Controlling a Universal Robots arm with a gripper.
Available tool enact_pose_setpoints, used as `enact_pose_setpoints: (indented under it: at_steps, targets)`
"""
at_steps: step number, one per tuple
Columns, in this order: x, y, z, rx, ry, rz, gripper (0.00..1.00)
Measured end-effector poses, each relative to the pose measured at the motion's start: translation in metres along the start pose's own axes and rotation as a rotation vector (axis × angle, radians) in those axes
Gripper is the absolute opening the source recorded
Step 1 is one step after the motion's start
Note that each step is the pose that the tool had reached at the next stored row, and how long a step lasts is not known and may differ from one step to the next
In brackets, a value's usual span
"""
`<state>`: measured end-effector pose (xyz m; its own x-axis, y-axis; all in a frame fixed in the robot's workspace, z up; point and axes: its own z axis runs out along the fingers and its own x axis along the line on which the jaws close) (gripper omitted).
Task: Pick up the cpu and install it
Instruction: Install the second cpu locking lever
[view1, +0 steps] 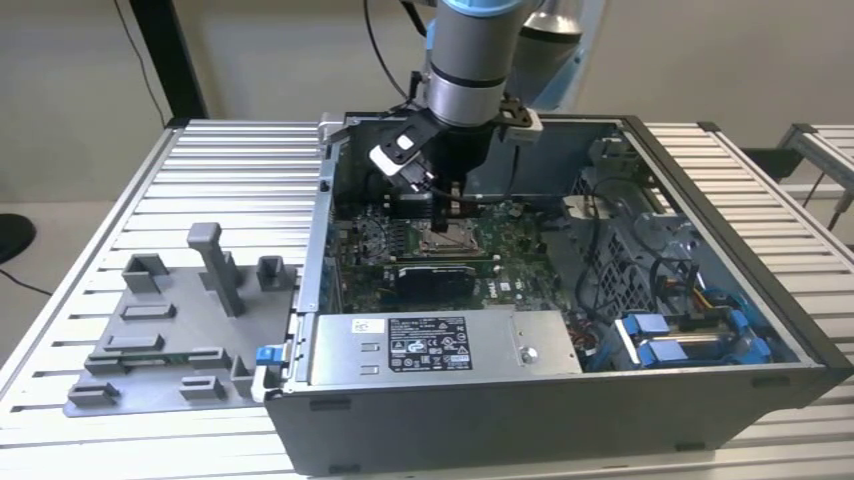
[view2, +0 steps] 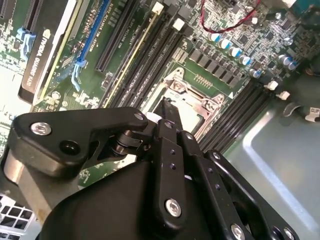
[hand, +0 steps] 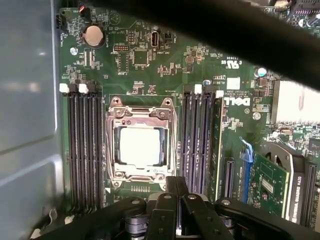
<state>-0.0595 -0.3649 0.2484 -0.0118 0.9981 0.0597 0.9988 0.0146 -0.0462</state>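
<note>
Cpu (hand: 139, 146) seated in socket (hand: 140, 145) (metal-framed), gripper (hand: 176, 186) above it, fingers closed, holding nothing

1. Under me stretches a ribbed aluminium table (view1: 227, 170) of long silver slats.
2. An open computer case (view1: 561, 400) lies directly on it; my jaws hang inside, over its rear half.
3. A grey plastic tray (view1: 147, 350) with upright posts rests on the slats beside the case, well apart from my jaws, toward the exterior view's left.

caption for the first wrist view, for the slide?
The cpu sits in the metal-framed socket on the motherboard, gripper just beside the socket.
</note>
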Motion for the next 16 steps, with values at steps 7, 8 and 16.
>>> enact_pose_setpoints:
  at_steps: [7, 8, 16]
  targets:
    - [0.0002, -0.0091, 0.0055, -0.0191, 0.0049, 0.004, 0.00]
    - [0.0001, -0.0101, 0.0064, -0.0211, 0.0062, 0.004, 0.00]
    - [-0.0003, -0.0170, 0.0132, -0.0409, 0.0274, 0.005, 0.00]
